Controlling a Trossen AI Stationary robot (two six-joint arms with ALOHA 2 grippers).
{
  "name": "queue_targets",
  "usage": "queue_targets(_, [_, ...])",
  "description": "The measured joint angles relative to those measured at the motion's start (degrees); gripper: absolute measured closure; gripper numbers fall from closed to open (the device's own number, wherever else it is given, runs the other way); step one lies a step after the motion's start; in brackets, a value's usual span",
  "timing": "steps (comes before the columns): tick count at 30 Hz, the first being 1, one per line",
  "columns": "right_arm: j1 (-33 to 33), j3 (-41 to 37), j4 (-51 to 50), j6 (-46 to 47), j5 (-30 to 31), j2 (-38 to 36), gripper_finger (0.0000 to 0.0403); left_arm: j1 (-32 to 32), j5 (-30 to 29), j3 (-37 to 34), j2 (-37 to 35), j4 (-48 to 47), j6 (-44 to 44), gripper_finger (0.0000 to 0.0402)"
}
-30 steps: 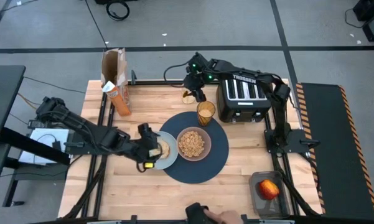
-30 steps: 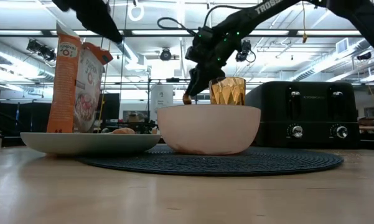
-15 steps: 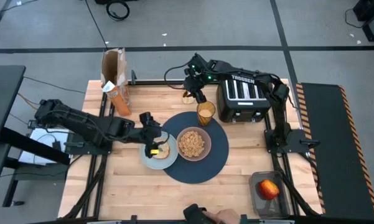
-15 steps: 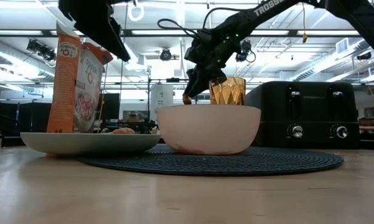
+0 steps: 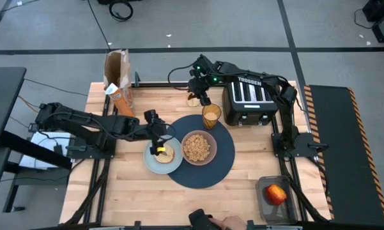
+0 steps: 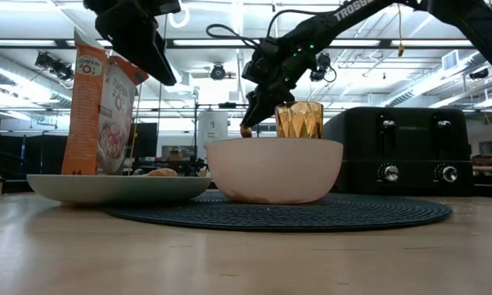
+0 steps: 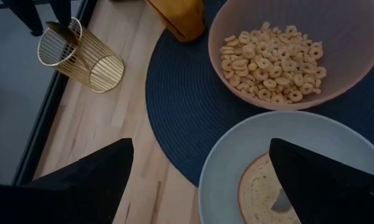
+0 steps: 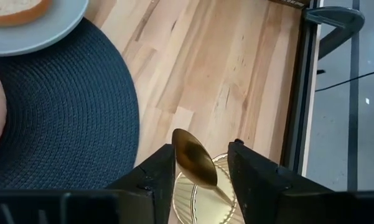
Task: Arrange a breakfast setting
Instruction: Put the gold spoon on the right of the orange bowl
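The pale blue-grey plate [image 5: 154, 163] with a bagel half [image 5: 167, 153] overlaps the left edge of the navy placemat [image 5: 207, 171]. The pinkish bowl of cereal [image 5: 199, 147] and the amber tumbler [image 5: 211, 116] stand on the mat. The red apple [image 5: 275, 193] lies in a dark tray at the near right. My left gripper [image 5: 157, 139] hovers open over the plate's far edge [image 7: 200, 146]. My right gripper [image 5: 195, 96] points down over a gold wire holder [image 7: 81, 56], closing on the gold spoon [image 8: 195, 160]. My right gripper has the gold spoon between its two fingers [image 8: 157, 177], coming from above and pointing down. The spoon's bowl end [image 8: 193, 155] sticks out past the fingertips, above the wire holder's rim [image 8: 196, 200]. The fingers are not yet closed on the spoon.
The black four-slot toaster [image 5: 250, 99] stands right of the tumbler at the far right. The orange cereal box [image 5: 120, 96] stands at the far left. A person's hand [image 5: 227, 223] shows at the near edge. Bare wood lies near and left of the plate.
My left gripper has gone from over the plate's left part toward the table's far edge and a little to the right. The plate and bagel stay where they were.
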Motion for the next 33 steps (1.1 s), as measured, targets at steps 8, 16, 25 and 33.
queue_targets(8, [0.0,0.0,2.0,2.4,3.2,0.0,0.0272,0.0,0.0,0.0,0.0,0.8,0.0,0.0020])
queue_targets(16, [0.0,0.0,1.4,2.7,3.6,0.0,0.0295,0.0,0.0,0.0,0.0,0.7,0.0,0.0020])
queue_targets(25, [2.7,0.0,10.4,19.7,22.2,-3.3,0.0282,0.0,0.2,0.0,-0.3,-0.7,2.6,0.0020])
queue_targets(33, [11.6,-0.1,12.7,46.2,43.4,-4.1,0.0279,0.7,0.2,0.0,-9.0,-0.2,7.0,0.0020])
